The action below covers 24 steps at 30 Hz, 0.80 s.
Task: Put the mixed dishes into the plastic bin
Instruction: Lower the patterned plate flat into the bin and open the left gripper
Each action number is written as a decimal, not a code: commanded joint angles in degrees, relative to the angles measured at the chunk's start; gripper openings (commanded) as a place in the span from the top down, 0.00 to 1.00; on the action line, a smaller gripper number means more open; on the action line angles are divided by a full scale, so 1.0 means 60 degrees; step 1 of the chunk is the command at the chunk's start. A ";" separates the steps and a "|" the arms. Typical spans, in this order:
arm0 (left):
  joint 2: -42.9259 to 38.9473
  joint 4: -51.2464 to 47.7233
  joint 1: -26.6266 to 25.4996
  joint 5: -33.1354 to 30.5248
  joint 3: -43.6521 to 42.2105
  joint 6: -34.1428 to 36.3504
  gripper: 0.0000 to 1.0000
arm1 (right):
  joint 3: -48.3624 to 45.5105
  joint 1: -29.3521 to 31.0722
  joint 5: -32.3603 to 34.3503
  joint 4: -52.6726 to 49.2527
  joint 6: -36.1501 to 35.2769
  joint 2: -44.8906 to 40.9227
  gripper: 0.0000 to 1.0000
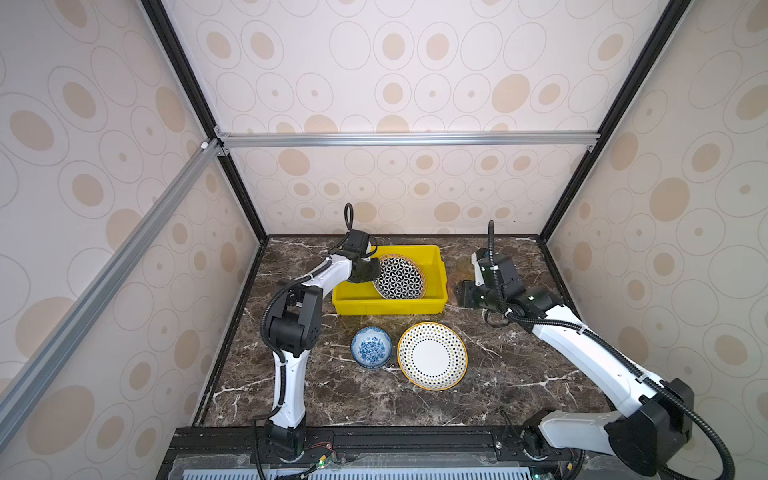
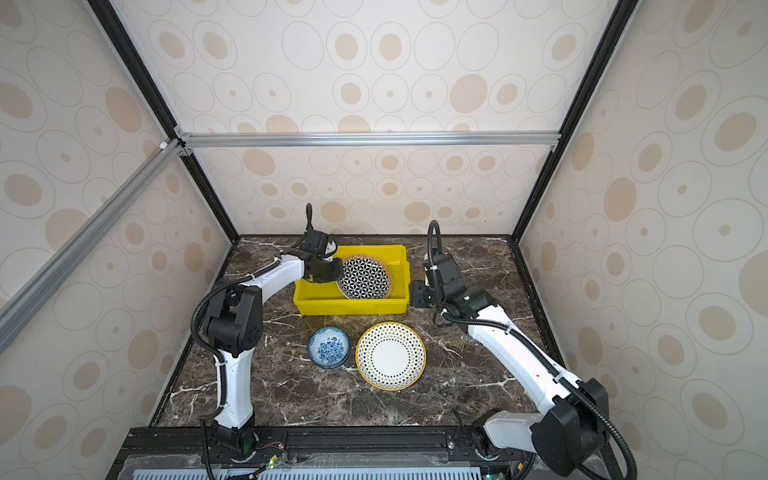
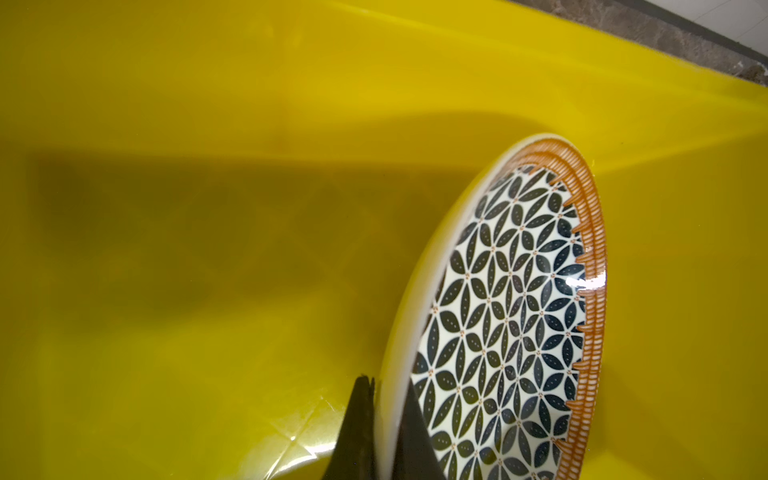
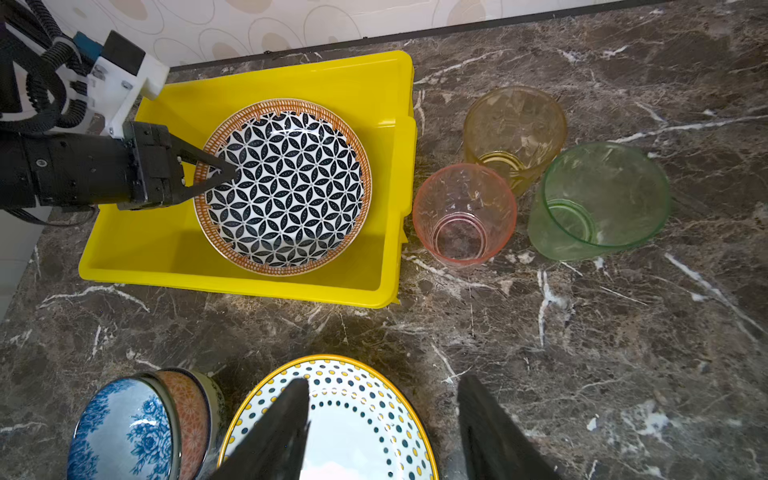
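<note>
Clamped on the rim of the black-white geometric plate [image 4: 286, 187], the left gripper [image 4: 226, 174] holds it tilted inside the yellow plastic bin [image 4: 145, 249], the plate reaching from this gripper toward the bin's right end, while the right gripper [image 4: 382, 380] hangs parted and empty beside that end.

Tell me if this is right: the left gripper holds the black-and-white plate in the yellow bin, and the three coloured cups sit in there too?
Not quite. The pink cup, amber cup and green cup stand on the table beside the bin, outside it, as the right wrist view shows. The left gripper does hold the plate in the bin.
</note>
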 commanded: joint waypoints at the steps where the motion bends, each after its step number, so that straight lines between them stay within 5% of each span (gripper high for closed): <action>1: 0.0471 -0.0459 -0.0088 -0.0678 -0.0305 0.0203 0.92 | -0.0093 0.0063 -0.0037 -0.0084 0.0044 -0.0256 0.40; 24: 0.0648 -0.0338 -0.0073 -0.0762 -0.0668 0.0044 0.83 | -0.0141 0.0061 -0.0148 -0.0157 0.0257 -0.0307 0.40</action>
